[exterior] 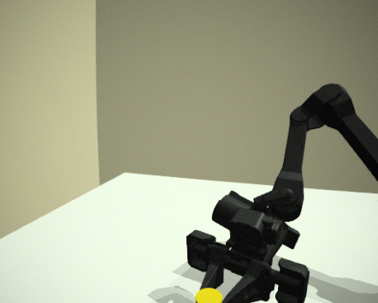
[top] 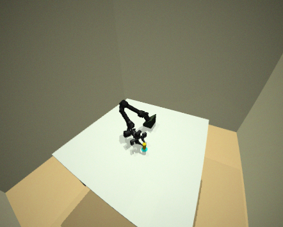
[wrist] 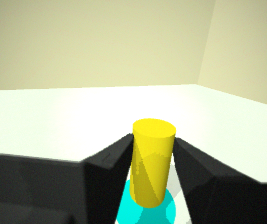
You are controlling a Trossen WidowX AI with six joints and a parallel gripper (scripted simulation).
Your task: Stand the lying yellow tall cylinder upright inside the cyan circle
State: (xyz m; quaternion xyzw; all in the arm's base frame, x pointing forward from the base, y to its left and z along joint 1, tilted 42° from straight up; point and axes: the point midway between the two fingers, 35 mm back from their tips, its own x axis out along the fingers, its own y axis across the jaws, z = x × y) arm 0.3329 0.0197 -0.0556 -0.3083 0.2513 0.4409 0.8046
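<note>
The yellow tall cylinder (top: 144, 145) (exterior: 209, 295) (wrist: 152, 162) is upright between the fingers of my gripper (top: 143, 143) (exterior: 214, 294) (wrist: 153, 140), which is shut on its upper part. The cyan circle (top: 144, 151) (wrist: 145, 215) shows around the cylinder's lower end in the top view and the wrist view. The lower end appears inside the circle, on it or just above it; I cannot tell whether it touches. In the exterior view only the cylinder's top shows, and the circle is out of frame.
The white table top (top: 169, 167) (exterior: 94, 240) (wrist: 49, 120) lies under the arm. The arm's dark base (top: 150, 122) stands behind the gripper in the top view. The arm's shadows fall on the table beside the gripper.
</note>
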